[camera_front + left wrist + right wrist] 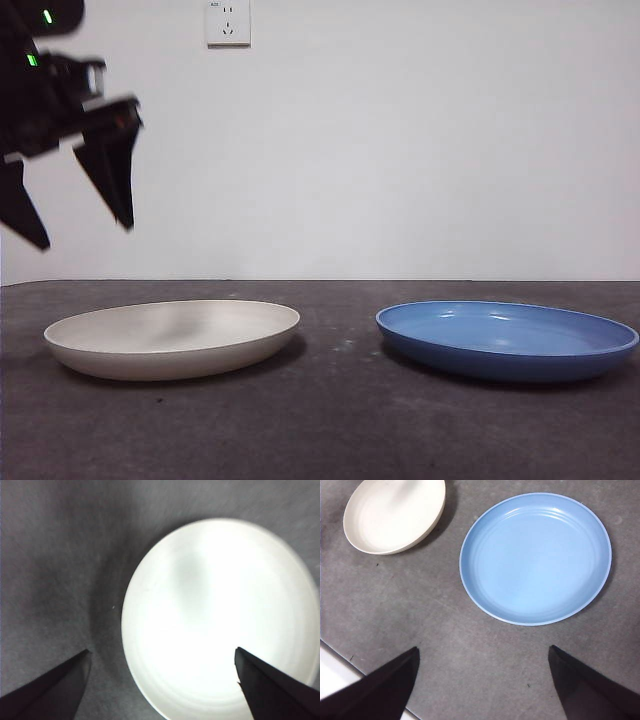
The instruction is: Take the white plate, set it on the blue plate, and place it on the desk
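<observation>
The desk [330, 420], a dark grey-brown mottled tabletop, spans the lower part of the front view beneath a plain white wall [420, 140]. On it lie two shallow round plates, side by side and well apart, neither stacked. In the front view the blue plate [507, 340] sits at about 4 o'clock from picture centre and the white plate [172, 338] at about 8 o'clock.

The left gripper [82, 232] hangs in the air at roughly 10 o'clock in the front view, above the outer side of the white plate and clear of it, its two black jaws spread apart and holding nothing. Its wrist view looks down on the white plate [220, 615], overexposed; one finger [272, 690] overlaps the plate's image while the other lies over bare desk beside the rim.

The right gripper [484, 652], jaws likewise apart and empty, does not appear in the front view. Its wrist view alone shows both plates from above, revealing the concentric rings inside the blue plate [535, 557], and a pale strip at the desk's edge.

A white wall socket [228, 22] is seen only in the front view; its small marking is illegible.
</observation>
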